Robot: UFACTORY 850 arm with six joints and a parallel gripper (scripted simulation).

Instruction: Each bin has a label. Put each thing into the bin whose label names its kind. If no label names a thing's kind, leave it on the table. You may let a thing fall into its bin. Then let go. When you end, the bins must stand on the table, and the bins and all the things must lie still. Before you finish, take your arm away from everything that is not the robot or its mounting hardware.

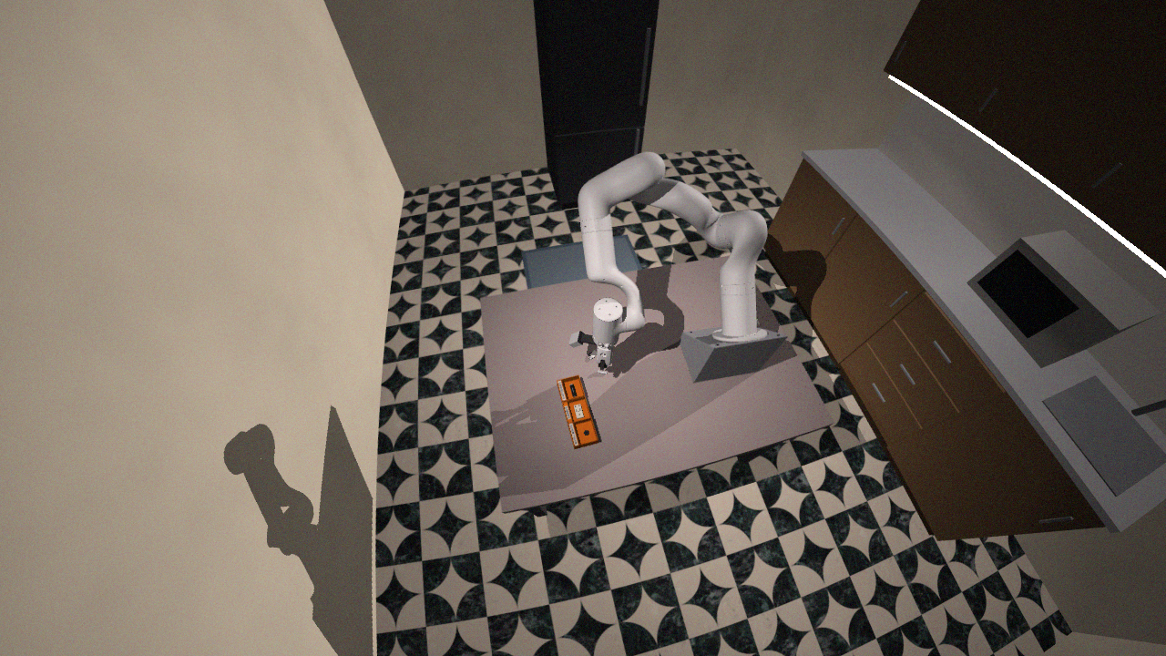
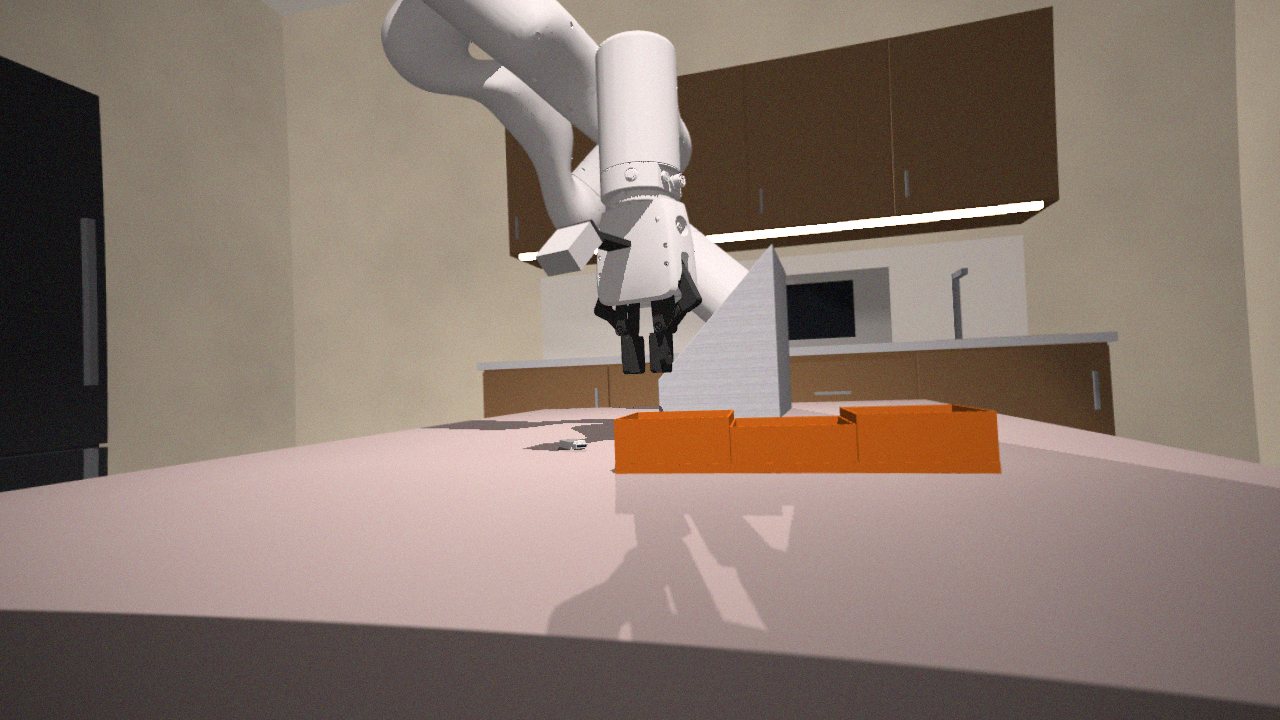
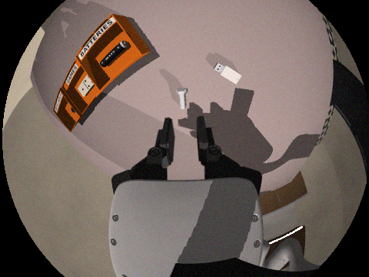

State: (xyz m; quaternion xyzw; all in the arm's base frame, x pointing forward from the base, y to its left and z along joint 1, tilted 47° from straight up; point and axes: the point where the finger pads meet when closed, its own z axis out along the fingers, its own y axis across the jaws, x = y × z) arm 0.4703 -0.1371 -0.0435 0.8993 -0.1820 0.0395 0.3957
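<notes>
My gripper (image 2: 647, 367) (image 3: 184, 126) is partly open and empty, above the table beyond the bin row's batteries end. A pale bolt (image 3: 182, 98) shows just ahead of the fingertips in the wrist view. A white USB stick (image 3: 228, 73) (image 2: 572, 444) lies on the table. The orange BATTERIES bin (image 3: 97, 38) (image 2: 671, 443) holds a black battery (image 3: 114, 54) (image 1: 573, 390). The GAMES bin (image 3: 71, 74) (image 2: 792, 443) holds a white domino (image 3: 86, 85) (image 1: 578, 411). The NUTS+BOLTS bin (image 3: 58, 101) (image 2: 926, 438), its label small here, holds a small dark nut-like thing (image 1: 586, 433).
The three bins stand in one touching row on the pinkish table (image 1: 684, 432) (image 2: 358, 537). The arm's grey wedge base (image 1: 725, 359) (image 2: 738, 358) stands on the table behind the gripper in the exterior view. A dark fridge (image 1: 595, 81) and kitchen units (image 1: 880, 343) stand beyond the table.
</notes>
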